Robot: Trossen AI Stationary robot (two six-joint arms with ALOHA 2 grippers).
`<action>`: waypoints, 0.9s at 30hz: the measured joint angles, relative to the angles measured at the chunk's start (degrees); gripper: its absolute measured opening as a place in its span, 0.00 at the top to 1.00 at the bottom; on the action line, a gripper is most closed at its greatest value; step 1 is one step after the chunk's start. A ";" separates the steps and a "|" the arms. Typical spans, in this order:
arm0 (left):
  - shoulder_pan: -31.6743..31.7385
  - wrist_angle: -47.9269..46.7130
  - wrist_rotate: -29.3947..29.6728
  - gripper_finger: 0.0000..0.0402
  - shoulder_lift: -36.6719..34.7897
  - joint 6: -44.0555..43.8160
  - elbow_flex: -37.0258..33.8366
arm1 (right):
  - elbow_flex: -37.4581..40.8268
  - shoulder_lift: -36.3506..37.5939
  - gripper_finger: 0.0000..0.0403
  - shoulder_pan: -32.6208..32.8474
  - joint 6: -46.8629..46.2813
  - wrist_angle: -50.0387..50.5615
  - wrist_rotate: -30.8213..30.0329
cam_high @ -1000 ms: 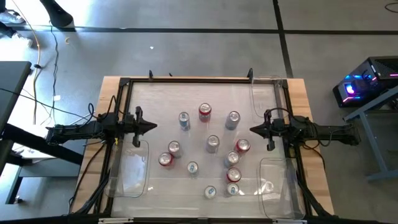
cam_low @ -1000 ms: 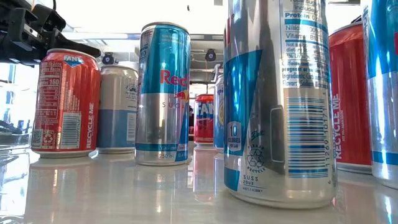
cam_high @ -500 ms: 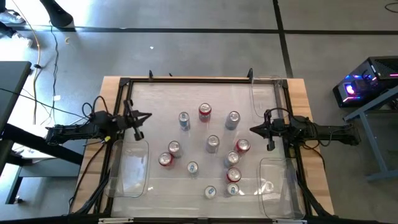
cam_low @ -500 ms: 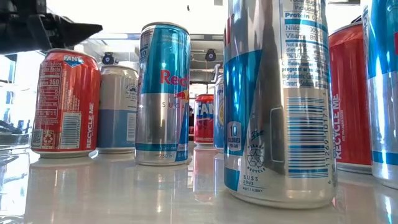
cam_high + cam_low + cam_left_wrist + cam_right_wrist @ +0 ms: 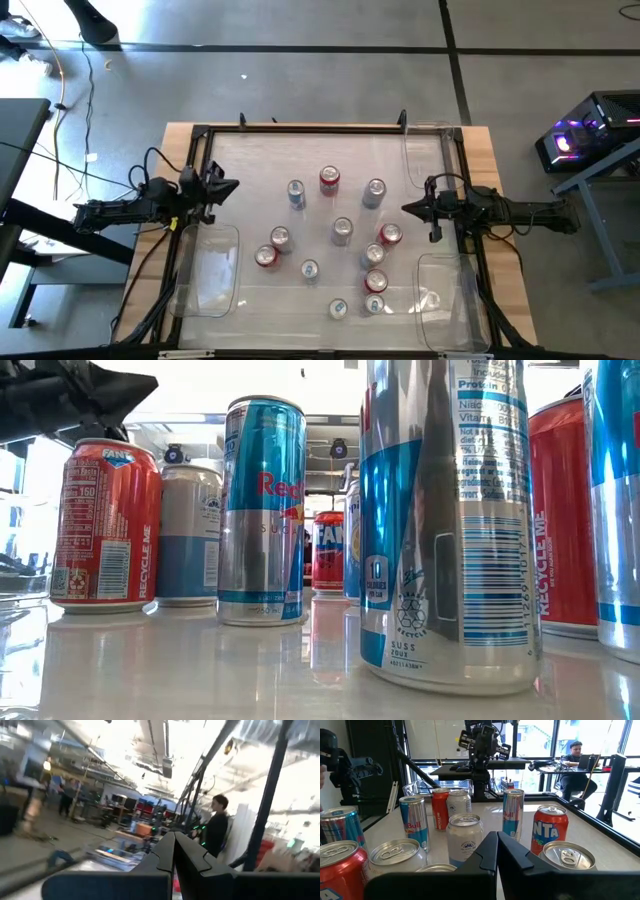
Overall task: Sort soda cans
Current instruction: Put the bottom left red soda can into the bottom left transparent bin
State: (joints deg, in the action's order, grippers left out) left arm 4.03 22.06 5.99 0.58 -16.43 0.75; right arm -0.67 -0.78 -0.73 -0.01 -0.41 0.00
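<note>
The soda cans [image 5: 341, 232] stand upright, 12 of them, loosely scattered across the middle and right of the clear-topped surface [image 5: 250, 160], red ones mixed with silver and silver-blue ones. The right hand [image 5: 409, 208] hovers at the right edge, just beside the nearest cans, fingers pressed together and holding nothing. The left hand [image 5: 231, 186] hangs at the left edge, well apart from the cans, fingers likewise together, tilted upward. Clear bins [image 5: 212, 270] sit near both sides.

The high camera looks straight down on the table [image 5: 480, 150]. The low camera sits level among the soda cans [image 5: 262, 510]. Both wrist cameras peer past closed fingers.
</note>
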 joint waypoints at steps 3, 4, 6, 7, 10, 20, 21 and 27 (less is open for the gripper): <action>0.07 1.70 -0.26 1.00 0.04 -0.02 -0.02 | 0.00 0.00 1.00 -0.01 0.00 0.01 -0.01; 0.08 2.48 -1.45 1.00 0.04 0.44 -0.02 | -0.01 0.01 1.00 0.00 0.00 0.01 -0.01; -0.18 5.09 -4.43 1.00 0.20 0.61 -0.04 | 0.00 0.00 1.00 0.00 0.00 -0.01 0.00; -0.55 6.88 -5.65 1.00 0.41 0.66 0.00 | 0.00 -0.01 1.00 0.00 0.00 0.01 -0.01; -2.77 7.39 -8.34 1.00 2.27 2.24 2.39 | 0.00 -0.01 1.00 -0.01 0.00 0.01 -0.01; -13.88 -2.01 1.52 1.00 27.28 13.97 20.99 | 0.00 -0.01 1.00 -0.01 0.00 0.01 -0.01; -14.58 -3.40 2.02 1.00 29.97 15.22 23.02 | -0.02 -0.01 1.00 -0.01 0.00 0.01 -0.01; -16.58 -12.84 6.17 1.00 40.61 18.20 34.11 | -0.02 0.00 1.00 -0.01 0.00 0.01 0.01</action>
State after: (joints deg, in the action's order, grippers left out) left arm -12.55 9.21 12.16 41.19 1.77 34.86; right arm -0.69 -0.79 -0.73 -0.01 -0.40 0.00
